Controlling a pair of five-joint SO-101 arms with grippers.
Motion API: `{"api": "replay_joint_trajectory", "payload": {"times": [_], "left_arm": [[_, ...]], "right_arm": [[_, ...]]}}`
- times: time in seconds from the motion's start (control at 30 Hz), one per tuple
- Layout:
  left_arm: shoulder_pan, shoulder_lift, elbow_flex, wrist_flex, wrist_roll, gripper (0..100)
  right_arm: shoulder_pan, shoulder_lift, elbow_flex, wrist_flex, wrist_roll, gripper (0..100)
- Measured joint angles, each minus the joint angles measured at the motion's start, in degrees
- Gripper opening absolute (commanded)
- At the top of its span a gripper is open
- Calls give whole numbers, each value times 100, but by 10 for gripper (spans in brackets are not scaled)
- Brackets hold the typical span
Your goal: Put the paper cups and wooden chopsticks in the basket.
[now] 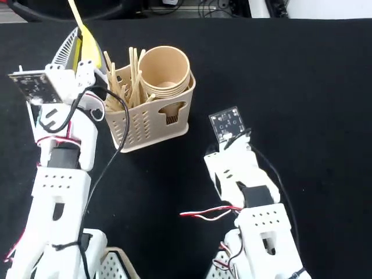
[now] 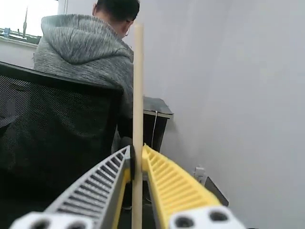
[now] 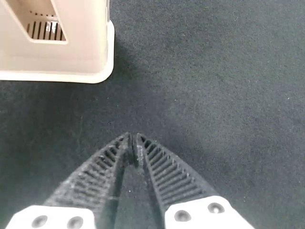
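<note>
From above: basket left of centre on the black table, with stacked cups in its right part and a bunch of chopsticks standing in its left. Just beside the basket's left side, left gripper, clamped on one more chopstick that sticks out past the fingertips toward the table's far edge. Right arm nearer the front edge, to the right of the basket and apart from it.

Left wrist: jaws of the left gripper pressed tight on the chopstick — grey finger on one side, yellow on the other — with the stick running straight out beyond the tips.

Right wrist: right gripper over the table, jaws together with nothing between. Corner of the basket near, not touching.
</note>
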Motion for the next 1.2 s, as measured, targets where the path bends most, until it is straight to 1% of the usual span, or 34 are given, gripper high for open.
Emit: {"api": "replay_joint_trajectory", "payload": {"times": [0.07, 0.13, 0.23, 0.33, 0.4, 0.47, 0.63, 0.7, 0.77, 0.87, 0.97, 1.03, 1.1, 1.2], "left_arm": [[0, -123, 105, 0, 0, 34], [0, -387, 290, 123, 0, 67], [62, -1020, 510, 607, 0, 127], [255, -1767, 730, 1204, 0, 137], [396, -2145, 870, 1442, 0, 137], [501, -2347, 932, 1521, 0, 137], [519, -2418, 985, 1547, 0, 134], [396, -2444, 985, 1547, 0, 134], [79, -2523, 949, 1679, 0, 137], [-659, -2593, 536, 2462, -9, 138], [-1389, -2374, -264, 3833, -9, 138], [-1881, -1987, -862, 4800, -88, 138], [-2242, -1459, -1407, 5626, -352, 138], [-2488, -536, -2066, 6426, -756, 138]], "right_arm": [[0, 0, 0, 0, 0, 15], [0, 0, 0, 0, 0, 15], [0, 0, 0, 0, 0, 15], [0, 0, 0, 0, 0, 15], [0, 0, 0, 0, 0, 15], [0, 0, 0, 0, 0, 15], [0, 0, 0, 0, 0, 15], [0, 0, 0, 0, 0, 15], [0, 0, 0, 0, 0, 15], [0, 0, 0, 0, 0, 15], [0, 0, 0, 0, 0, 15], [0, 0, 0, 0, 0, 15], [0, 0, 0, 0, 0, 15], [0, 0, 0, 0, 0, 15]]}}
